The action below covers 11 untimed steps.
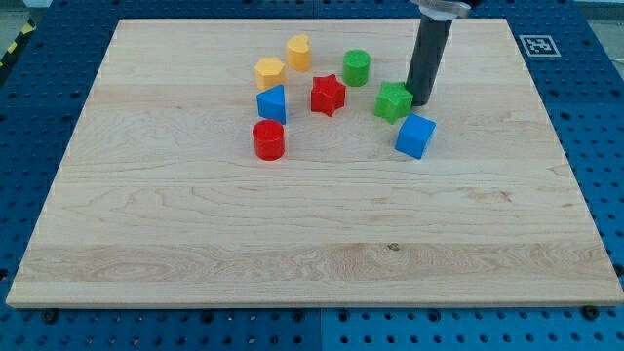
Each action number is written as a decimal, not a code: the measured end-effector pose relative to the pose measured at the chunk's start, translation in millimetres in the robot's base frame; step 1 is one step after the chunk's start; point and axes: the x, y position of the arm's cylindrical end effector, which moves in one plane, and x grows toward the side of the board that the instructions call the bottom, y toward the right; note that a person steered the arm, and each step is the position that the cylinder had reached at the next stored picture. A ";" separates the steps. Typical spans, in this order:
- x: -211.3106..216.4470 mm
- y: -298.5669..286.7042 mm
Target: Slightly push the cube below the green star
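The green star (393, 101) lies on the wooden board (312, 234) right of centre near the view's top. The blue cube (415, 135) sits just below and to the right of it, close to touching. My tip (420, 101) stands right beside the green star's right edge and just above the blue cube, a small gap from the cube.
A red star (328, 95), a green cylinder (356, 67), a blue block (272, 103), a red cylinder (269, 139) and two yellow blocks (270, 71) (298, 51) lie to the left of the green star. The board's right edge (575, 195) is further right.
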 end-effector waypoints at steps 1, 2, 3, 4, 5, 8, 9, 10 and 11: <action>0.5 -8.6; 0.4 -9.9; -8.1 25.6; -26.1 72.4; -28.1 79.7; 58.5 82.8; 74.5 35.0; 74.5 28.9; 73.1 28.9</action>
